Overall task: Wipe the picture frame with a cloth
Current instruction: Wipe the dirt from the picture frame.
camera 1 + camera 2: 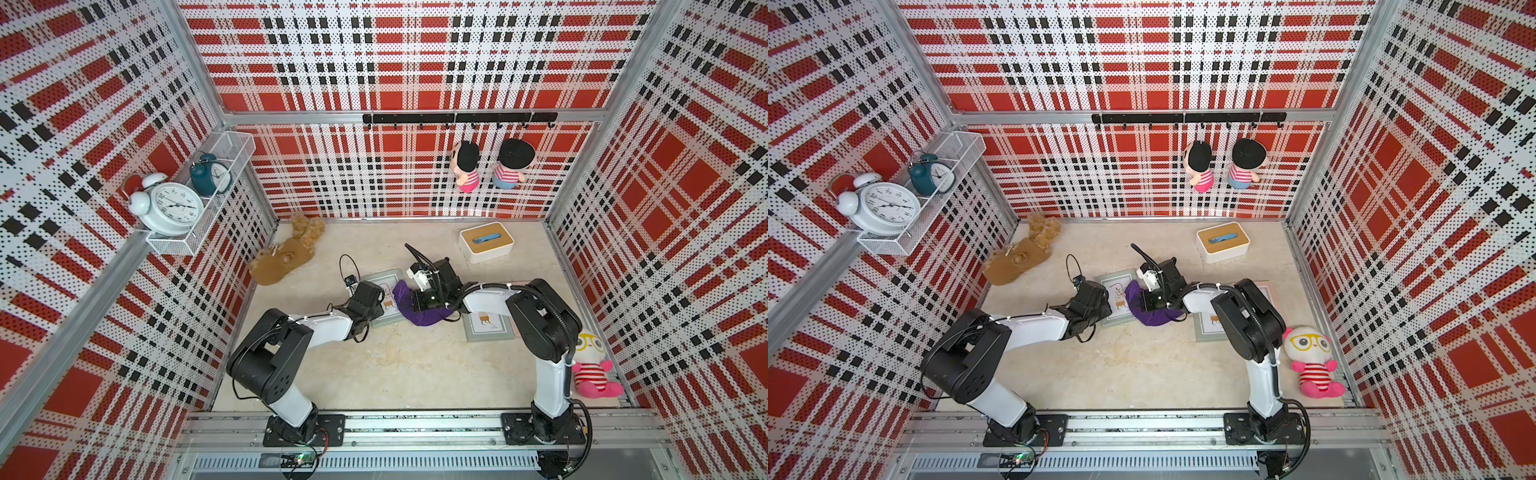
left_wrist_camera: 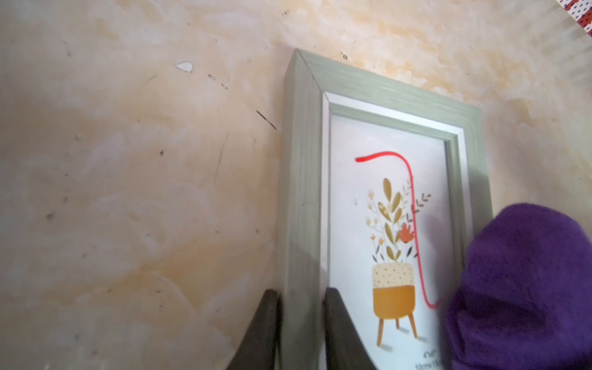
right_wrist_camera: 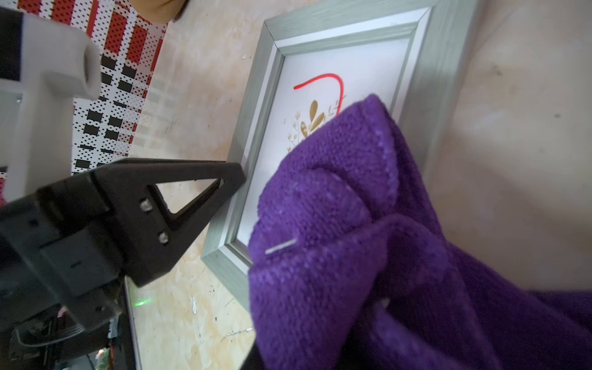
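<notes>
Cloth (image 3: 368, 240) is sitting closest to me, bunched into a purple wad in my right gripper (image 1: 422, 302), which is clenching it tight; in the right wrist view the folds are hiding the jaws. The wad is pressing down on the picture frame (image 2: 304, 192), which is lying flat on the surface (image 1: 395, 374) with its long axis running away from me. It is covering the near part of the glass and spilling over the long rail on my right-arm side. My left gripper (image 2: 301, 298) is straddling the opposite long rail, one finger outside it and one on the glass side, clamping it so the frame is being pinned. A red marker line (image 2: 413, 224) is running out from under the cloth along that long axis, then hooking across toward my left gripper's side just short of the far short rail. I am judging that the coming stroke is turning on this: the uncovered mark is lying ahead of the cloth, away from my right wrist, and my right arm is the nearer one. Pushing along the long axis toward the far rail is looking right to me; sliding sideways is risking a bump against my left gripper.
</notes>
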Available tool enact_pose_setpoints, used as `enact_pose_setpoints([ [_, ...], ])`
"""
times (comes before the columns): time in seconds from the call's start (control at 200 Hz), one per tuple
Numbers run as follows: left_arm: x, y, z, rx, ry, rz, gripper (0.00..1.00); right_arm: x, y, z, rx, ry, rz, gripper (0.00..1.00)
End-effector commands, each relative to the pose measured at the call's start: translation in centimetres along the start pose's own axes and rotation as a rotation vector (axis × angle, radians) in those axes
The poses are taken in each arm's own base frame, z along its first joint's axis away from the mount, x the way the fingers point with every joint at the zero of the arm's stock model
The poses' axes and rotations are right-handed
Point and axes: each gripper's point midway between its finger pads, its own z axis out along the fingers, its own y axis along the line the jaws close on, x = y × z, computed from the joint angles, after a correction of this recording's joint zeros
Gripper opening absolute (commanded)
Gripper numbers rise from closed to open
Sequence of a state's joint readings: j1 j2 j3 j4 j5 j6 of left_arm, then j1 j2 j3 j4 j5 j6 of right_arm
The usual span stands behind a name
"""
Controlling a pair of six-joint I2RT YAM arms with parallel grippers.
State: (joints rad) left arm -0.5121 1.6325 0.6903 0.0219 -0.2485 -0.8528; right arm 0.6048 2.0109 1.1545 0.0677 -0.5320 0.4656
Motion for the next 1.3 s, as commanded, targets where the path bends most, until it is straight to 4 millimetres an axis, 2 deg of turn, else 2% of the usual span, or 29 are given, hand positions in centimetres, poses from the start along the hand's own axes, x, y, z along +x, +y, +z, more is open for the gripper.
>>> enact_pose_setpoints([
  [0.0, 6.3, 6.4, 0.7, -0.195, 0.221, 0.068, 0.18, 0.7, -6.6, 2.6, 0.181, 0.052, 0.147, 0.0],
  [0.05, 6.3, 6.4, 0.6, -0.192, 0.224, 0.076, 0.18, -2.1, -7.5, 3.1, 0.174, -0.001, 0.185, 0.0],
  [0.065, 6.4, 6.4, 0.6, -0.191, 0.226, 0.08, 0.18, -3.4, -7.4, 3.2, 0.162, -0.027, 0.198, 0.0],
  [0.105, 6.4, 6.5, 0.5, -0.193, 0.228, 0.086, 0.18, -5.2, -7.2, 3.9, 0.127, -0.053, 0.202, 0.0],
  [0.19, 6.5, 6.4, 0.5, -0.189, 0.234, 0.093, 0.18, -6.5, -6.5, 5.4, 0.098, -0.02, 0.177, 0.0],
  [0.251, 6.4, 6.4, 0.5, -0.19, 0.232, 0.089, 0.18, -5.8, -6.2, 5.6, 0.096, -0.001, 0.171, 0.0],
  [0.306, 6.4, 6.4, 0.6, -0.191, 0.232, 0.083, 0.18, -4.0, -6.3, 5.2, 0.102, 0.014, 0.181, 0.0],
  [0.396, 6.3, 6.2, 0.6, -0.194, 0.232, 0.074, 0.18, -0.7, -6.2, 3.2, 0.112, 0.031, 0.202, 0.0],
  [0.441, 6.2, 6.1, 0.6, -0.193, 0.23, 0.07, 0.18, 2.3, -6.2, 2.1, 0.115, 0.064, 0.218, 0.0],
  [0.486, 6.2, 6.1, 0.7, -0.194, 0.229, 0.068, 0.18, 4.2, -5.6, 1.0, 0.105, 0.08, 0.218, 0.0],
  [0.551, 6.1, 6.1, 0.7, -0.197, 0.228, 0.066, 0.18, 6.2, -4.8, -0.2, 0.092, 0.102, 0.217, 0.0],
  [0.606, 6.1, 6.1, 0.8, -0.196, 0.228, 0.066, 0.18, 6.9, -4.8, -0.6, 0.098, 0.109, 0.217, 0.0],
  [0.701, 6.1, 6.0, 0.8, -0.19, 0.229, 0.071, 0.18, 5.4, -5.3, -0.1, 0.129, 0.092, 0.178, 0.0],
  [0.887, 6.3, 4.5, 0.7, -0.142, 0.246, 0.126, 0.2, -3.1, -7.2, 3.6, 0.159, -0.014, 0.158, 0.0],
  [0.992, 6.3, 4.4, 0.7, -0.146, 0.244, 0.14, 0.19, -6.1, -7.2, 5.5, 0.131, -0.052, 0.195, 0.0],
  [1.047, 6.3, 4.5, 0.7, -0.151, 0.243, 0.14, 0.19, -6.1, -7.4, 5.9, 0.139, -0.051, 0.203, 0.0],
  [1.117, 6.4, 4.7, 0.7, -0.161, 0.238, 0.131, 0.19, -5.4, -7.0, 5.1, 0.14, -0.053, 0.204, 0.0],
  [1.192, 6.5, 5.2, 0.8, -0.176, 0.239, 0.103, 0.2, -3.0, -7.0, 3.9, 0.157, -0.026, 0.206, 0.0],
  [1.298, 6.8, 5.2, 0.8, -0.17, 0.237, 0.062, 0.2, 0.8, -5.9, 1.2, 0.168, 0.013, 0.186, 0.0],
])
